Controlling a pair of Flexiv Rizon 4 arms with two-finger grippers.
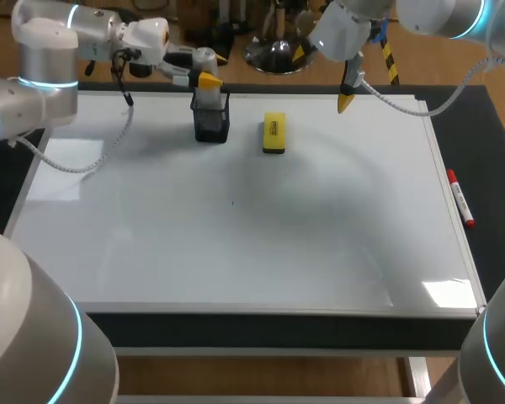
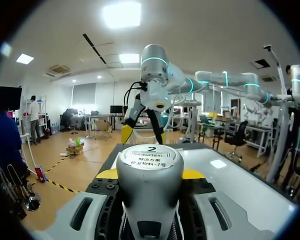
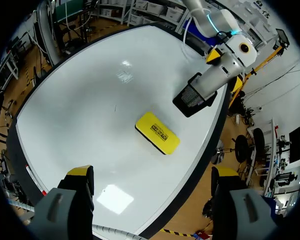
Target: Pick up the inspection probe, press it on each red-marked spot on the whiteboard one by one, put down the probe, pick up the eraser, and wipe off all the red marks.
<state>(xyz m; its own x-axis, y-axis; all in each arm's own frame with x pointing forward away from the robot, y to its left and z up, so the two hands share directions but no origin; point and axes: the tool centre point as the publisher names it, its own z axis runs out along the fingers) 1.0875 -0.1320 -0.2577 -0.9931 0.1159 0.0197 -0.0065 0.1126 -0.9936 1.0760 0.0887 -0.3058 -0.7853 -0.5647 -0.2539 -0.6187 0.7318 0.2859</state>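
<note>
– While the left claw (image 1: pixel 209 81) is pinching the probe (image 2: pixel 150 165) from both sides, where does that put the probe over the counter (image 1: pixel 498 168)?

– At the far left of the whiteboard (image 1: pixel 236 252). It stands upright, long axis straight up and down, with its lower end at the mouth of the black mesh holder (image 1: pixel 212 122). Whether it reaches inside the holder or only hangs over it, I cannot tell.

– And the eraser (image 1: pixel 274 133)?

– It lies flat on the board just right of the holder, apart from it. Its long axis runs near to far.

– So which arm is better placed for it?

– The right claw (image 1: pixel 345 99) hangs above the board's far edge, off to the eraser's right, its fingers spread wide with nothing between them. From there the eraser lies to the left and a little nearer. The left claw is about as close on the other side, but it is occupied. To my eye the empty right claw could drop onto the eraser after moving over it and turning to close across its short width.

– Any red marks to wipe?

– None I can make out, only a tiny dark speck near the board's middle. A red marker (image 1: pixel 459 199) lies on the counter beyond the board's right edge.
</note>
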